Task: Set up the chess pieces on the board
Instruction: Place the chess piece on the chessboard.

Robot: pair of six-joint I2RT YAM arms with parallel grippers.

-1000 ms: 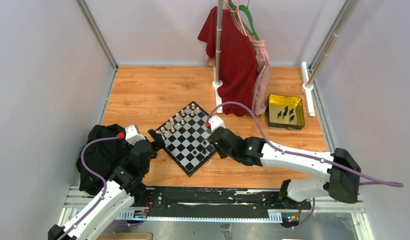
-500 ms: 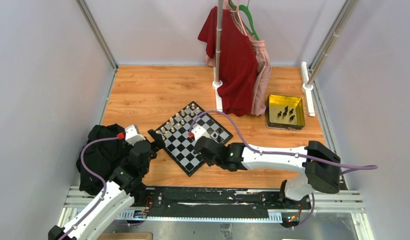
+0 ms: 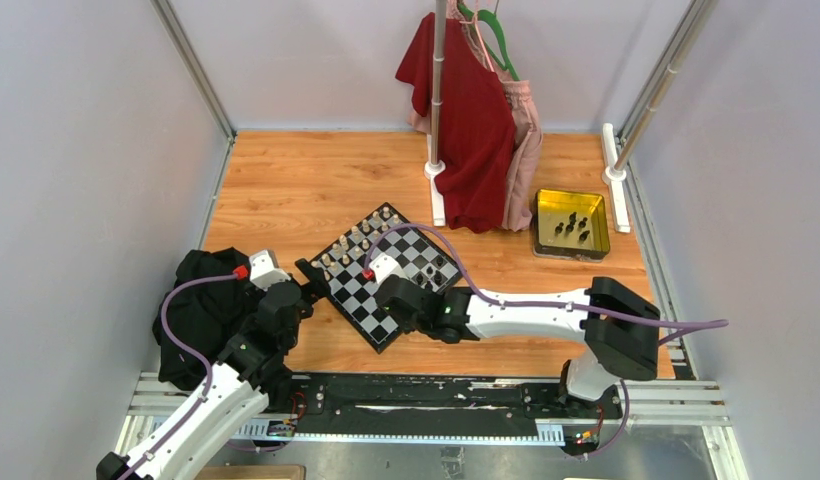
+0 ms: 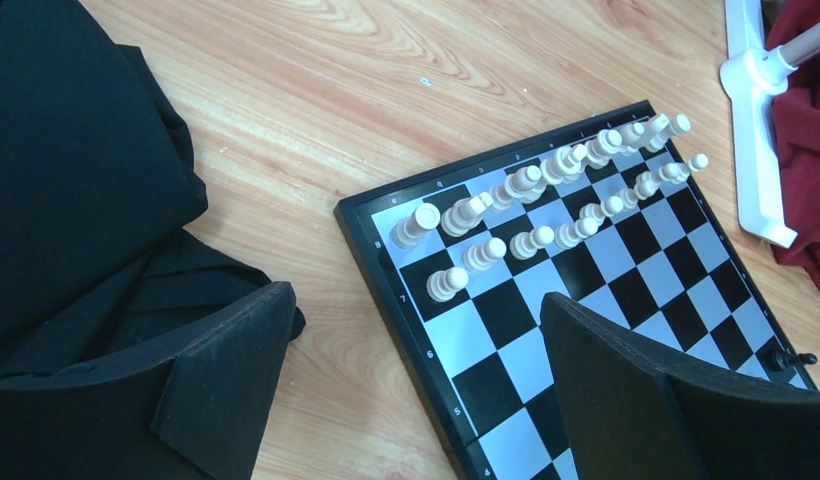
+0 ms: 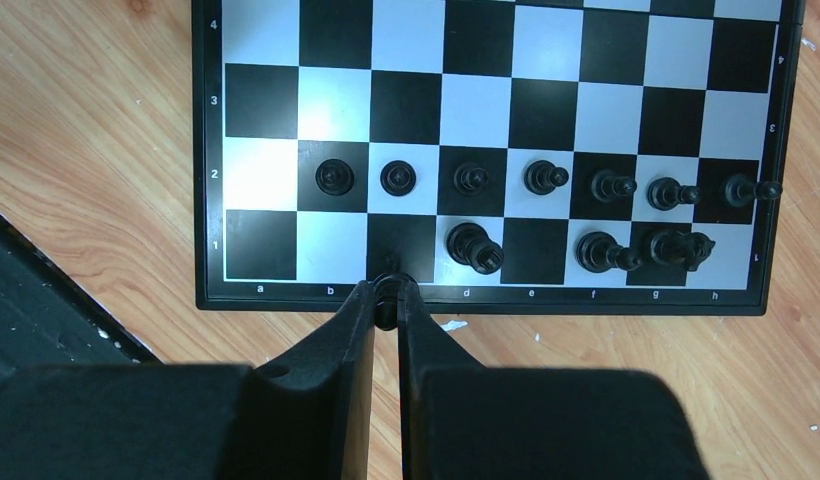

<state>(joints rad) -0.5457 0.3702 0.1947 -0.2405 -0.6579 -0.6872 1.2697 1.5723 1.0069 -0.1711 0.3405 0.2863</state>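
Black piece pinched between right gripper tips, over the near-edge row of the board, beside the other black men. Left gripper spread wide, holding nothing, by cream men. Piece looks light, hard, slick and tippy; best gripped at the top, kept upright.
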